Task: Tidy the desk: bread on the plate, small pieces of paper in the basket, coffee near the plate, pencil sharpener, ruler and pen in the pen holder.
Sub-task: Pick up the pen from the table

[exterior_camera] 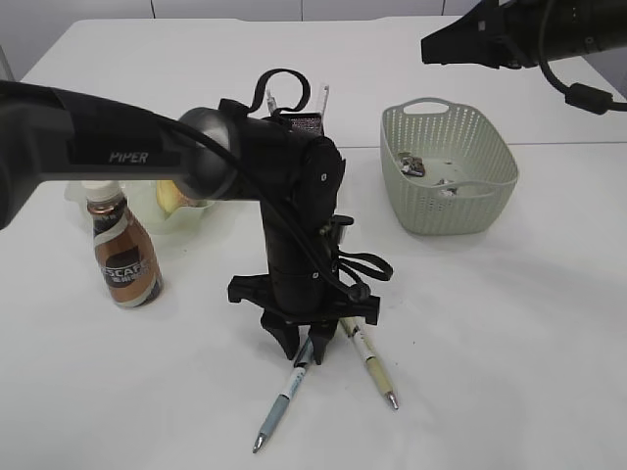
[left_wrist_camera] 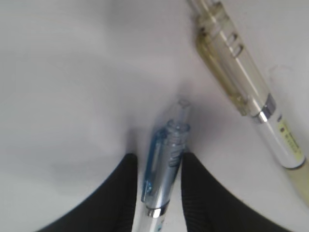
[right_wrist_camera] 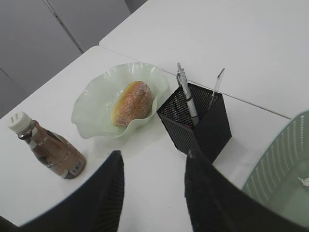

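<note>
Two pens lie under the left gripper (left_wrist_camera: 159, 193): its jaws straddle the blue pen (left_wrist_camera: 161, 169), not visibly pinching it, with the yellow pen (left_wrist_camera: 241, 82) just to its right. Raised above the desk, the right gripper (right_wrist_camera: 153, 188) is open and empty, the pen holder (right_wrist_camera: 198, 121) just ahead.

Robotics lab staged as an office desk.
Plain white tables (exterior_camera: 509, 323) pushed together, bare grey wall panels (right_wrist_camera: 58, 24), and a black robot arm (exterior_camera: 294, 206) marked PIPER.

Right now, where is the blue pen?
The blue pen lies on the table's near edge in the exterior view, its top end between the left hand's fingers, with the yellowish pen just right.
</note>
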Tool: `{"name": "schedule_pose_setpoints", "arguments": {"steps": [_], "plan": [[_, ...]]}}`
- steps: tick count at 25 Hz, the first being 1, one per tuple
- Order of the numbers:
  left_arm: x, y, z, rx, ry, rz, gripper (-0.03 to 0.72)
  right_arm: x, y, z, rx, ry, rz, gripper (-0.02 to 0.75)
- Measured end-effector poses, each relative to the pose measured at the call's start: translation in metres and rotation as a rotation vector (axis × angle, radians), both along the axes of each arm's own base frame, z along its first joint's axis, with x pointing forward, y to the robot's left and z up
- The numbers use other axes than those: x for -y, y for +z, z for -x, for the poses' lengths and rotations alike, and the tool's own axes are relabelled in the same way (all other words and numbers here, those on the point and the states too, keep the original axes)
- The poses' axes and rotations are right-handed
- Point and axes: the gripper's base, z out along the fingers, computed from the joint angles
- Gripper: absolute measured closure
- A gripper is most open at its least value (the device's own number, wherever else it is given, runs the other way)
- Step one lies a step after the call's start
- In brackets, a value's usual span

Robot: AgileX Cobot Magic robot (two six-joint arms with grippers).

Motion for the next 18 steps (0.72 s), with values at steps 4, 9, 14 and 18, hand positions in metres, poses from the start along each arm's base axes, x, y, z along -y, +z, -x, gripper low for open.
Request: {"name": "schedule_pose_setpoints", "arguments": {"steps": [4, 9, 14, 18], "plan": [[0.0005, -0.0002, -0.0002, -0.001, -0.004, 0.003, 0.447, 0.0, 0.0, 0.0, 0.0, 0.0, 0.0, 0.426], [0.0006, -0.0005, 0.0, -0.003, -0.003, 0.004, 0.447, 0.0, 0.0, 0.0, 0.0, 0.0, 0.0, 0.426], [0.0007, -0.0005, 0.0001, -0.004, -0.01, 0.005, 0.473, 0.0, 0.0, 0.0, 0.0, 0.0, 0.0, 0.426], [0.0007, -0.0005, 0.0001, -0.003, -0.018, 0.006, 0.519, 0.0, 0.0, 0.0, 0.0, 0.0, 0.0, 0.426]]}}
